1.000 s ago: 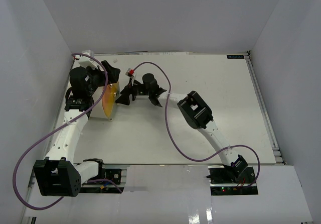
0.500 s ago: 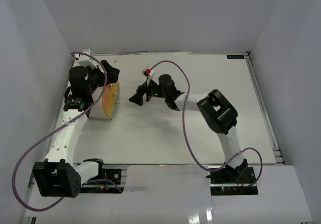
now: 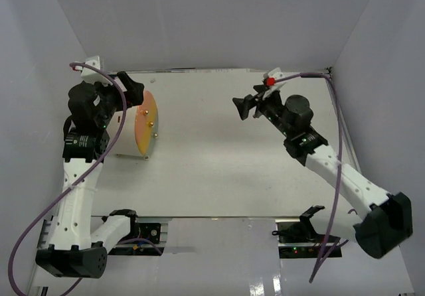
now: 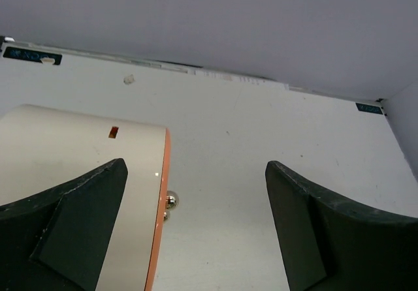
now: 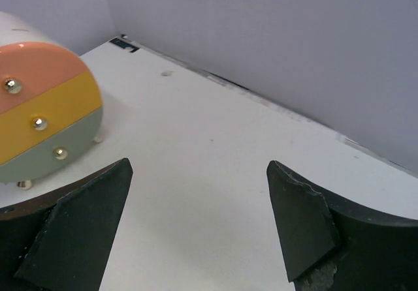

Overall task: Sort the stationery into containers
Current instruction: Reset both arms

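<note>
The cream drum [image 3: 130,131] lies on its side at the table's left, its round face [image 3: 147,123] turned right. All drawers are pushed in, with small brass knobs [image 3: 151,125] on the face. In the right wrist view the face [image 5: 46,118] shows pink-orange, yellow and pale green bands. No stationery is in view. My left gripper [image 3: 132,88] is open above the drum's far end; the left wrist view shows the drum [image 4: 72,154] and a knob [image 4: 171,201] below it [image 4: 196,229]. My right gripper [image 3: 244,106] is open and empty, raised over the table well right of the drum, facing it [image 5: 196,232].
The white table [image 3: 219,170] is enclosed by grey walls at the back and on both sides. A purple cable [image 3: 340,156] loops beside my right arm. The drum stands on small brass feet [image 5: 25,184].
My right gripper has pulled back from the drum's face, moving right and up. My left gripper has moved left and up, off the drum's face.
</note>
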{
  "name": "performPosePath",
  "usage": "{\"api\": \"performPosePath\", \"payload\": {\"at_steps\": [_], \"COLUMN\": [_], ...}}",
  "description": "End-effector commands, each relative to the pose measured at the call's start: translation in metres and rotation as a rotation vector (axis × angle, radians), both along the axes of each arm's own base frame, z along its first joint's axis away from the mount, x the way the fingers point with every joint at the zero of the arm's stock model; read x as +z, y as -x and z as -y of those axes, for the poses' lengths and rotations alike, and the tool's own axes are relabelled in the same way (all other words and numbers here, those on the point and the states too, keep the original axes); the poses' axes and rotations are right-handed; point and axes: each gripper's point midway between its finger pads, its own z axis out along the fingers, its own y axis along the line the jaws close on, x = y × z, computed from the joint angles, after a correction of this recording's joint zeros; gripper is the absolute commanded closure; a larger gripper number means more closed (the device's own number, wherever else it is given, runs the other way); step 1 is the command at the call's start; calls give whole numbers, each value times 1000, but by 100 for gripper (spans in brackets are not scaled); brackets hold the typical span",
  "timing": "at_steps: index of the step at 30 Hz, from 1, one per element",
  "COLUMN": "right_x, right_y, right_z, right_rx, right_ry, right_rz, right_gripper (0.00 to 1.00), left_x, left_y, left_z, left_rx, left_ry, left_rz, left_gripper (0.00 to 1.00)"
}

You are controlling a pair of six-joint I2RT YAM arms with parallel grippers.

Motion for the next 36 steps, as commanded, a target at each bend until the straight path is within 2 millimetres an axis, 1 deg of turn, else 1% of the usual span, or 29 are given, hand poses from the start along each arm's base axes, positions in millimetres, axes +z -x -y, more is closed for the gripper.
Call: {"api": "performPosePath", "payload": {"at_steps": [1, 2, 5, 6, 8, 9, 10, 11, 13, 14, 15, 16, 17, 18, 19, 20, 21, 24, 26, 27, 28, 29, 31, 36], "right_x": [-6, 17, 32, 52, 59, 71, 73, 74, 72, 75, 68, 69, 75, 75, 83, 73, 80, 77, 77, 77, 78, 80, 82, 81], "right_y": [15, 28, 50, 67, 82, 96, 103, 114, 123, 132, 133, 138, 147, 151, 160, 161, 166, 167, 172, 174, 176, 181, 182, 175], "right_z": [68, 92, 124, 139, 158, 169, 176, 188, 198, 207, 208, 209, 212, 210, 205, 202, 202, 203, 198, 195, 187, 187, 185, 188], "right_rx": [-271, -350, -443, -463, -514, -527, -540, -566, -589, -605, -605, -598, -585, -561, -506, -487, -469, -472, -430, -411, -366, -353, -344, -372], "right_ry": [105, 56, 16, -35, -50, -86, -93, -100, -107, -123, -112, -132, -176, -180, -188, -139, -125, -116, -106, -101, -101, -101, -119, -96], "right_rz": [9, 58, 90, 138, 160, 196, 205, 223, 236, 256, 255, 265, 281, 280, 305, 275, 289, 273, 296, 308, 341, 376, 408, 367], "right_gripper": [10, 10, 10, 10, 10, 10, 10, 10, 10, 10, 10, 10, 10, 10, 10, 10, 10, 10, 10, 10, 10, 10, 10, 10], "left_x": [29, 36, 45, 49, 51, 53, 51, 51, 50, 47, 50, 55, 54, 57, 61, 62, 66, 71, 76, 76, 76, 76, 73, 65], "left_y": [27, 35, 47, 55, 64, 73, 77, 85, 94, 99, 107, 114, 120, 126, 137, 141, 149, 162, 171, 172, 173, 175, 174, 170], "left_z": [-10, -10, -10, -8, -7, -7, -7, -8, -9, -8, -7, -3, -1, 0, -1, -2, -5, -12, -14, -14, -14, -14, -15, -14], "left_rx": [34, 35, 28, 19, 12, 9, 11, 15, 18, 9, 3, -19, -30, -33, -33, -27, -12, 15, 25, 23, 22, 22, 23, 21], "left_ry": [-43, -44, -44, -41, -36, -35, -35, -37, -37, -38, -34, -29, -28, -27, -29, -31, -34, -46, -46, -45, -49, -50, -53, -53], "left_rz": [45, 56, 70, 76, 78, 85, 82, 82, 78, 67, 78, 88, 77, 85, 94, 100, 119, 135, 153, 155, 159, 165, 157, 139], "left_gripper": [2, 2, 2, 2, 2, 2, 2, 2, 2, 2, 2, 2, 2, 2, 2, 2, 2, 2, 2, 2, 2, 2, 2, 2]}}
